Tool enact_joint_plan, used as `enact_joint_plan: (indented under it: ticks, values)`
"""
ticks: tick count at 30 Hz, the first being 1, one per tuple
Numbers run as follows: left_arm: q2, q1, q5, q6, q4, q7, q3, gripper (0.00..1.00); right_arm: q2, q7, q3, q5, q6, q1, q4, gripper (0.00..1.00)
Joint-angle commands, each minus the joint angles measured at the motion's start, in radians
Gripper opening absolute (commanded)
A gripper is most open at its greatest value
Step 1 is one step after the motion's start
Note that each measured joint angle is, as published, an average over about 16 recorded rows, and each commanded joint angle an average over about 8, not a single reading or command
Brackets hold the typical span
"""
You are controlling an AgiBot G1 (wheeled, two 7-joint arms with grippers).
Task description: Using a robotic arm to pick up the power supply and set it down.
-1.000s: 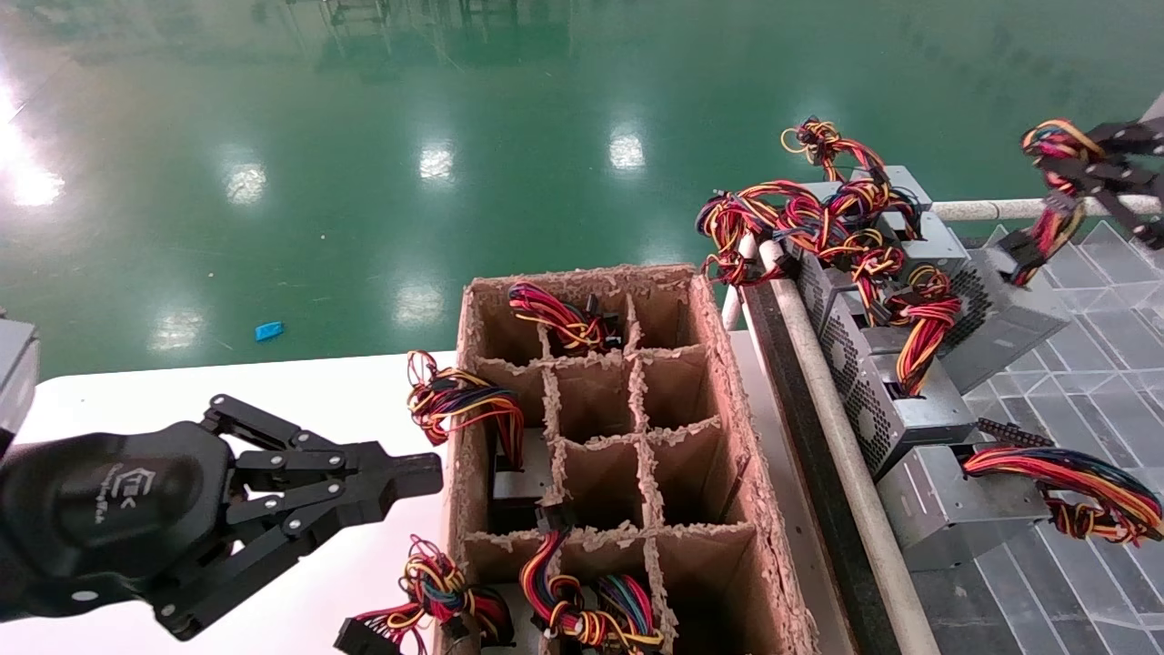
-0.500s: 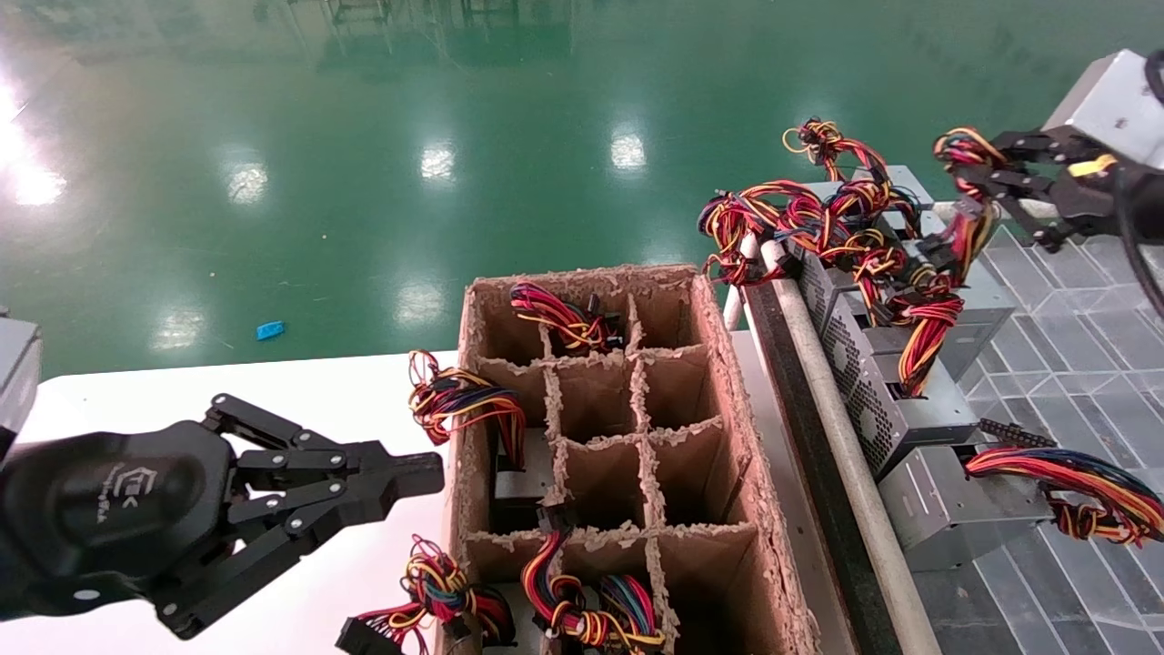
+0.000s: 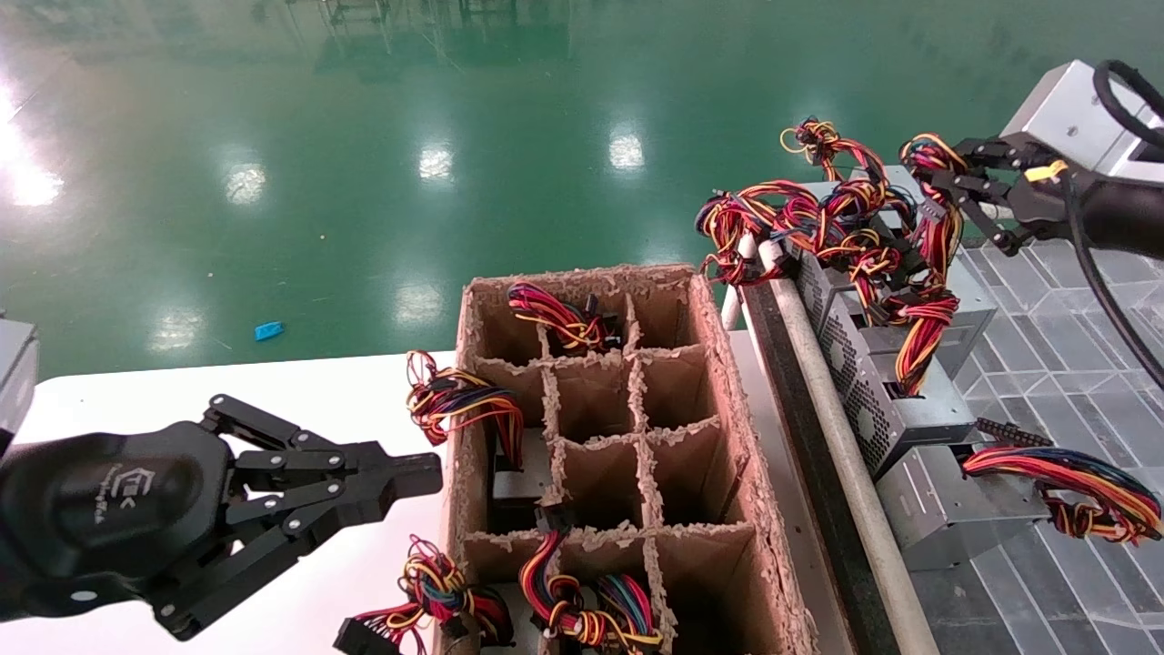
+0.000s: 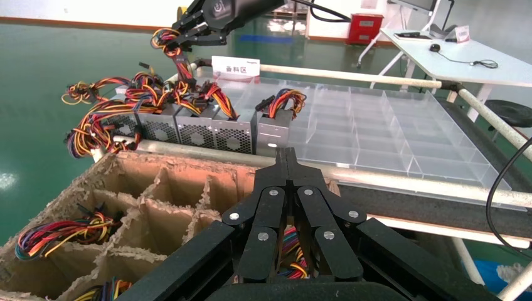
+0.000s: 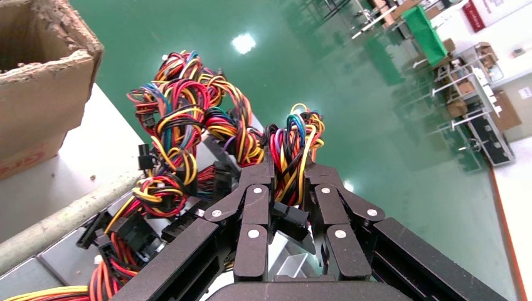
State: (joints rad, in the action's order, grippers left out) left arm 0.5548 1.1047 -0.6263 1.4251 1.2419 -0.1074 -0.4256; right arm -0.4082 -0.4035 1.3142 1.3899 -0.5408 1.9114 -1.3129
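My right gripper [image 3: 946,182] [image 5: 288,172] is shut on the red-yellow-black wire bundle [image 5: 293,145] of a grey power supply [image 3: 973,305]. That unit hangs by its wires [image 3: 935,232] against the right side of a row of like power supplies [image 3: 873,382]. From the left wrist view the same gripper [image 4: 188,31] shows far off above the row [image 4: 188,128]. Whether the held unit rests on the tray is hidden. My left gripper [image 3: 427,473] [image 4: 287,153] is shut and empty, parked over the white table [image 3: 182,391].
A brown cardboard divider box [image 3: 718,382] holds several wire bundles between the arms. A metal rail [image 3: 846,455] edges a clear compartment tray [image 3: 1091,346]. Another power supply [image 3: 955,509] lies on the tray with its bundle [image 3: 1073,482] spread right.
My right gripper has carried the wire bundle to the left, and the hanging power supply has swung left against the row. The left arm has not moved.
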Motion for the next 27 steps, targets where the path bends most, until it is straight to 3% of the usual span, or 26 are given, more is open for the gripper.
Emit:
enact_joint_plan:
  ticks: [1,17,27]
  values:
    - [0.000,0.000,0.000,0.000,0.000,0.000,0.000,0.00,-0.003,0.001,0.000,-0.003,-0.004,0.000,0.003,1.00]
    - [0.000,0.000,0.000,0.000,0.000,0.000,0.000,0.00,0.019,-0.016,-0.005,-0.005,-0.034,0.021,-0.007,1.00]
    - [0.000,0.000,0.000,0.000,0.000,0.000,0.000,0.00,0.032,-0.001,-0.042,-0.117,-0.036,0.017,-0.024,1.00]
